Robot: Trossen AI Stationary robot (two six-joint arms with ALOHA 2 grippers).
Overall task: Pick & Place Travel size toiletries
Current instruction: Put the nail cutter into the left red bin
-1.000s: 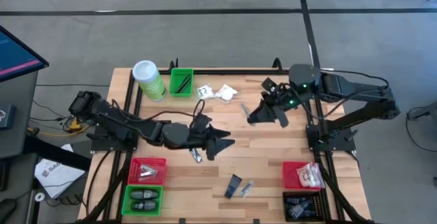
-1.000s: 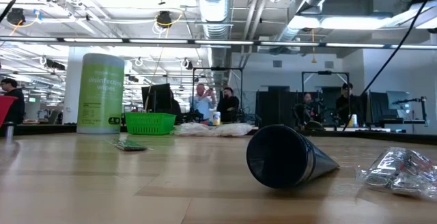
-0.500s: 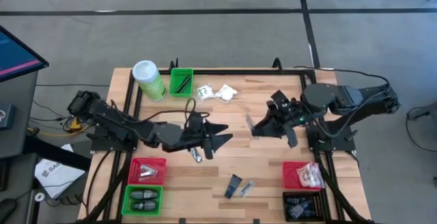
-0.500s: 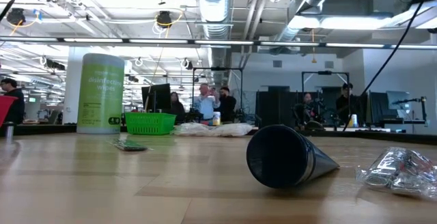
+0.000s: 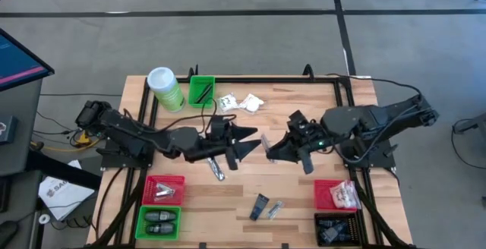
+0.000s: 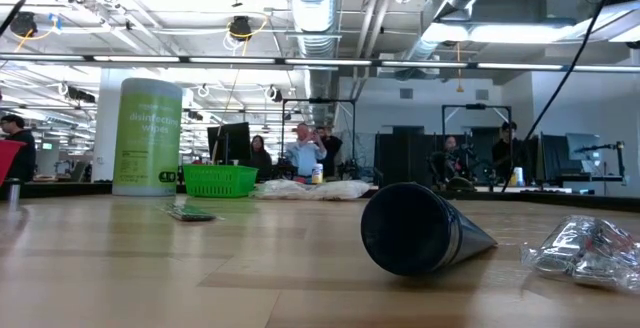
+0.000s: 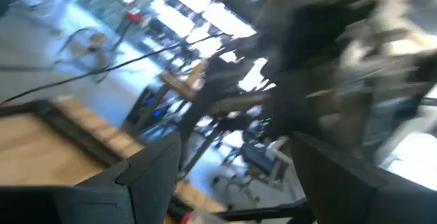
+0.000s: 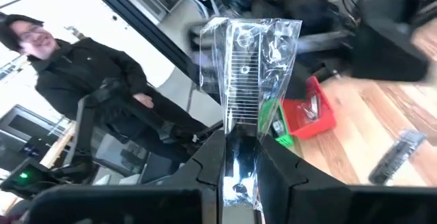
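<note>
The right gripper [image 5: 267, 147] hangs over the middle of the tabletop [image 5: 296, 181], its jaws drawn narrow and pinched on the lower end of a clear crinkly packet [image 8: 249, 70] with a pale ribbed item inside (the right wrist view shows the packet standing up between the two dark fingers [image 8: 205, 166]). The left gripper [image 5: 244, 142] faces it from the other side, just beside it near the table's centre, with its jaws spread wide and nothing between them; in the left wrist view its two fingers [image 7: 147, 166] stand well apart against a blurred background. A slim silvery tube [image 5: 218, 168] lies on the wood just below the left gripper, apart from it. The other toiletries are scattered: white sachets [image 5: 241, 102] near the far edge beside a small green bin [image 5: 202, 92], a flat dark packet [image 5: 260, 205] and a small silvery packet [image 5: 275, 209] side by side toward the near edge, silvery pieces in the red bin [image 5: 164, 190] at the left, black oval pieces in the green bin [image 5: 159, 222] below it, clear packets in the red bin [image 5: 335, 194] at the right, and dark packets in the black bin [image 5: 334, 230] at the near right corner. A tall green canister [image 5: 165, 88] with a white lid stands at the far left corner.
</note>
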